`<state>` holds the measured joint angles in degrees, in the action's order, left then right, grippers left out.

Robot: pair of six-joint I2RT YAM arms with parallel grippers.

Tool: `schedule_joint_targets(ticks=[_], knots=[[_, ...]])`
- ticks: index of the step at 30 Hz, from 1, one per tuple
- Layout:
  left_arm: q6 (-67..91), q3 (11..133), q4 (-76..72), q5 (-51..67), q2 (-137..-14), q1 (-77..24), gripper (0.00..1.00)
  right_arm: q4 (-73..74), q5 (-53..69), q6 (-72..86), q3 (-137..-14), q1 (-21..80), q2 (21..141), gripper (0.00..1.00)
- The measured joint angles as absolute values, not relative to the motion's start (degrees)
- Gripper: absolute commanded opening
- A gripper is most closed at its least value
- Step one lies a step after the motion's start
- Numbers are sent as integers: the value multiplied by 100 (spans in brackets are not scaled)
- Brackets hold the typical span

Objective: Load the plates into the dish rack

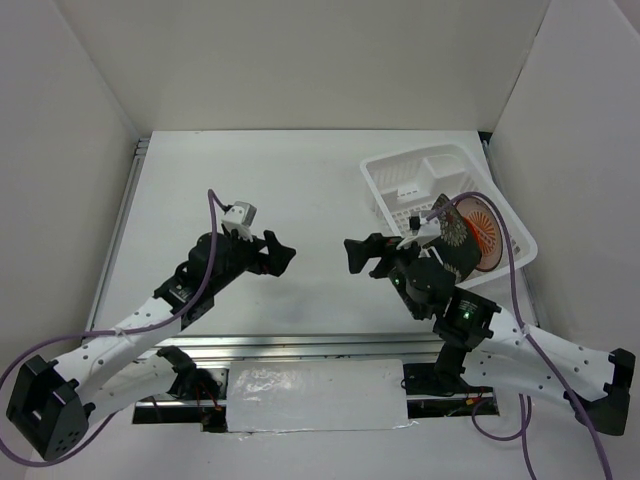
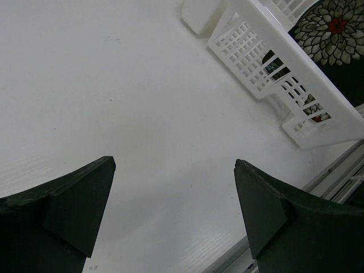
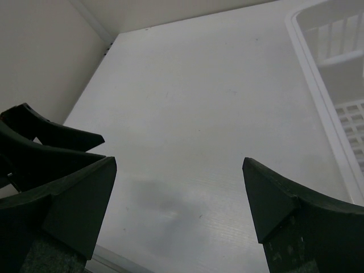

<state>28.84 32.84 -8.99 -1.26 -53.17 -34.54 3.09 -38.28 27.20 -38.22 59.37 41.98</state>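
The dish rack [image 1: 420, 185] sits on the white table [image 1: 250, 170] at the far right, turned at an angle to the table's edges. Its small partitioned compartment faces the far end.

All the plates that show are in the near end of the rack. The round white plate with the orange sunburst [image 1: 478, 222] stands on edge there, tilted. An orange curve just beside it on the left looks like the rim of the plain orange plate [image 1: 498, 255], though the overhead view is too crowded to be sure. The dark square plate with white flowers [image 2: 333, 27] is clearest from the left wrist camera. It rises above the rack's slotted wall, and part of its pattern shows through the slots lower down.

Both arms reach toward the middle of the table and their tips face each other, near but apart. The left gripper [image 1: 280, 254] hovers above bare table with its jaws spread wide and nothing between them. From its own camera, only the white surface lies between the two dark fingers [image 2: 74, 207], and the rack is off to the upper right. The right gripper [image 1: 357, 254] is just left of the rack, its jaws also fully spread and empty. Its camera shows bare table between the fingers, the rack's rim at the right edge and the left gripper's tips at the left. Neither gripper touches a plate or the rack.
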Motion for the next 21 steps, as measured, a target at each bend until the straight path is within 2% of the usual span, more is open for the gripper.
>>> schedule_joint_targets(ticks=[12, 21], knots=[[2694, 3286, -891, -165, -5159, -3616, 99, 1004, -4224, 3061, -3868, 5937, 4178, 100], [2700, 3286, -880, -161, -5129, -3616, 100, 2370, -5304, 3822, -4508, 5937, 4143, 100]])
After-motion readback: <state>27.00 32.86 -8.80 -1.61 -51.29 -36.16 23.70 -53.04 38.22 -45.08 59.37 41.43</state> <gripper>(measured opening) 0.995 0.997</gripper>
